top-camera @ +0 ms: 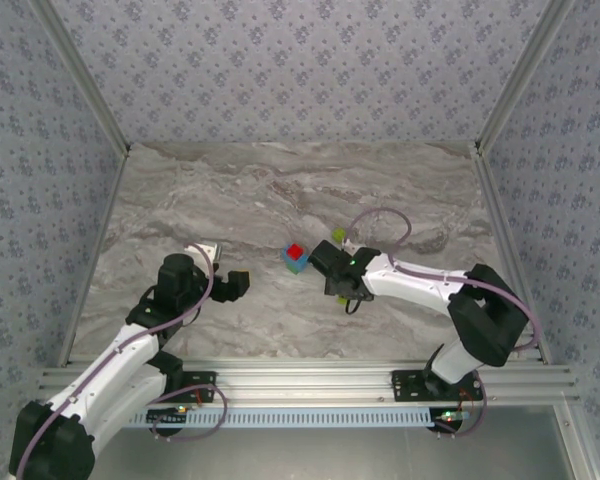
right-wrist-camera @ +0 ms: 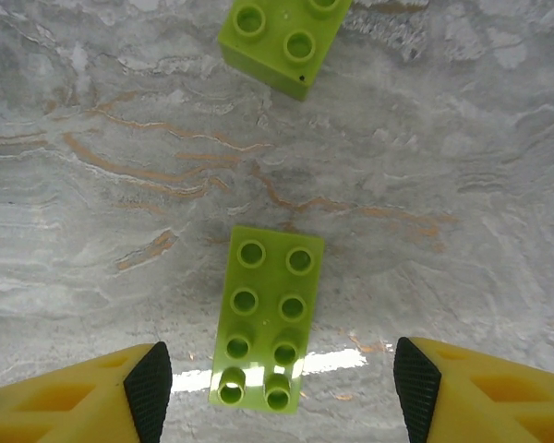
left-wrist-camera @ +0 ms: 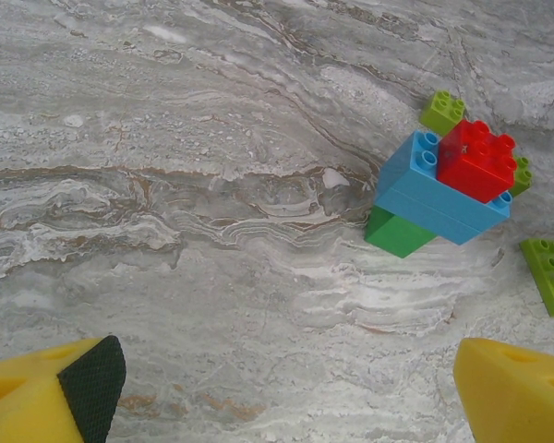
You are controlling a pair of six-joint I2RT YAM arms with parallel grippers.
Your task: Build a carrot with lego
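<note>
Hovering over a long lime brick (right-wrist-camera: 266,314), the right gripper (right-wrist-camera: 279,392) has its fingers (right-wrist-camera: 148,388) spread on either side of it with gaps on both sides, so nothing's grabbed. A second lime brick (right-wrist-camera: 282,41) lies just beyond. The left gripper (left-wrist-camera: 291,397) is gaping wide too, empty, over the bare table (left-wrist-camera: 166,185). The half-built carrot (left-wrist-camera: 443,185), green, blue, red on top, stands between the two arms.

Top camera overlooks the whole table (top-camera: 230,190); both wrist cameras look closely down, left sharing the carrot (left-wrist-camera: 443,189).
</note>
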